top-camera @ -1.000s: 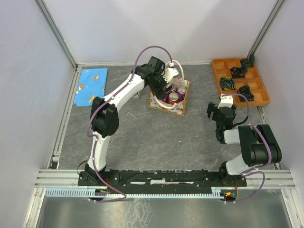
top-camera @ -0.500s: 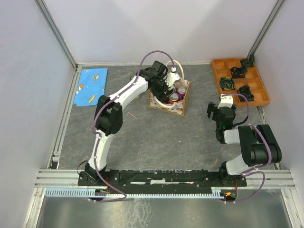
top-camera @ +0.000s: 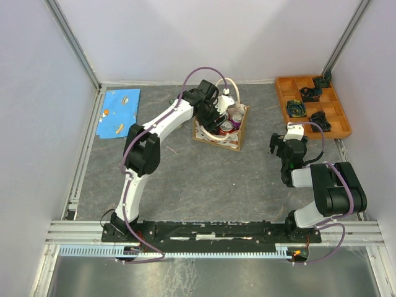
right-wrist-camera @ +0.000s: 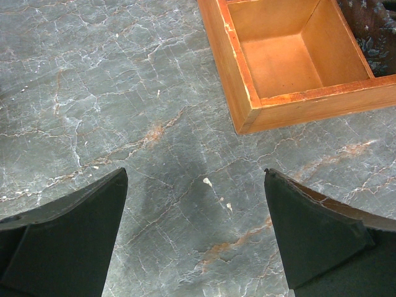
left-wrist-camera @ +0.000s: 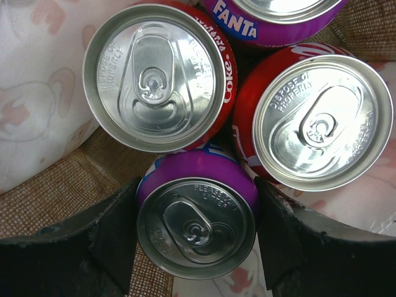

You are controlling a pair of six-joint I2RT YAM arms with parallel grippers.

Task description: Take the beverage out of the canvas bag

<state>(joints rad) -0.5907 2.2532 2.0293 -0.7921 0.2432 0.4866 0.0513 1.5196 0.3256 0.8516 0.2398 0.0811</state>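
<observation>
The canvas bag stands at the table's back middle and holds several cans. My left gripper reaches down into it. In the left wrist view its two black fingers press on both sides of a purple Fanta can, so my left gripper is shut on it, with the can still down among the others. Two red Coke cans and a second purple Fanta can crowd beside it. The bag's cream lining shows at the left. My right gripper is open and empty above bare table.
An orange compartment tray with dark items sits at the back right; its corner shows just ahead of my right gripper. A blue printed sheet lies at the back left. Grey walls enclose the table.
My left gripper moved down into the bag a second ago. It has closed on the can in the last half second. The right arm has not moved.
</observation>
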